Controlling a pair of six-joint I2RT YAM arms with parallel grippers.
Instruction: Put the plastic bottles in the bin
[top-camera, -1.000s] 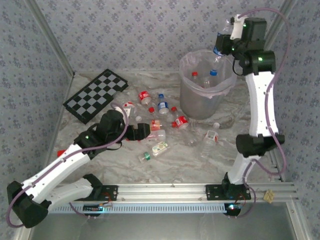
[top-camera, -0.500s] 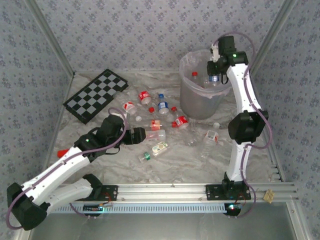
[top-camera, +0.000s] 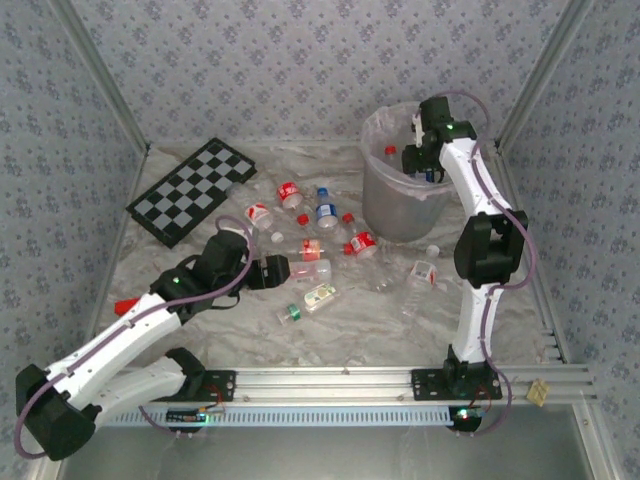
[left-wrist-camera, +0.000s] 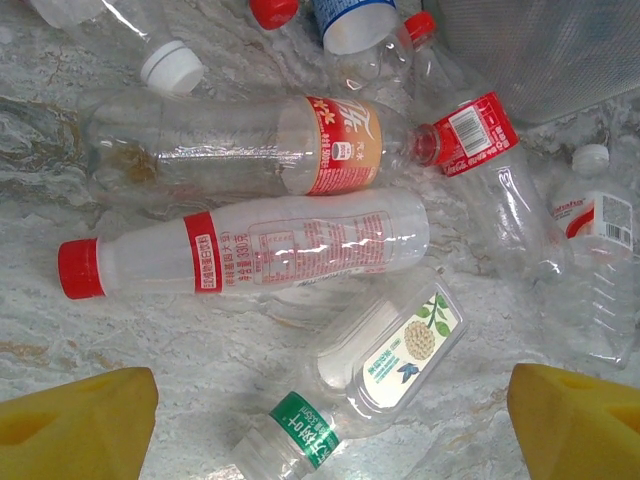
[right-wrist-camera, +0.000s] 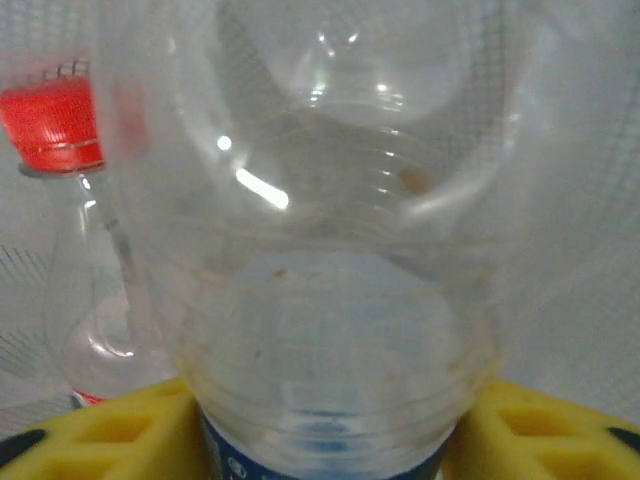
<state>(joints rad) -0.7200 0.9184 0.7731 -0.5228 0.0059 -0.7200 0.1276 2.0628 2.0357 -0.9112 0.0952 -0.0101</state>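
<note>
Bottle (right-wrist-camera: 330, 300), held by right gripper (top-camera: 414, 160) inside the bin (top-camera: 385, 215), is being let go as the pads open (right-wrist-camera: 120, 430). Left gripper (left-wrist-camera: 330, 425) is wide open.

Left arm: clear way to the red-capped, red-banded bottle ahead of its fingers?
Probably yes. The left gripper is open just short of the red-banded bottle, with nothing on top of it. The green-label bottle lies nearer, between the fingers, and may get nudged.

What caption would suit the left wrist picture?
Open left gripper hovers over clear plastic bottles lying scattered on the marbled table.
</note>
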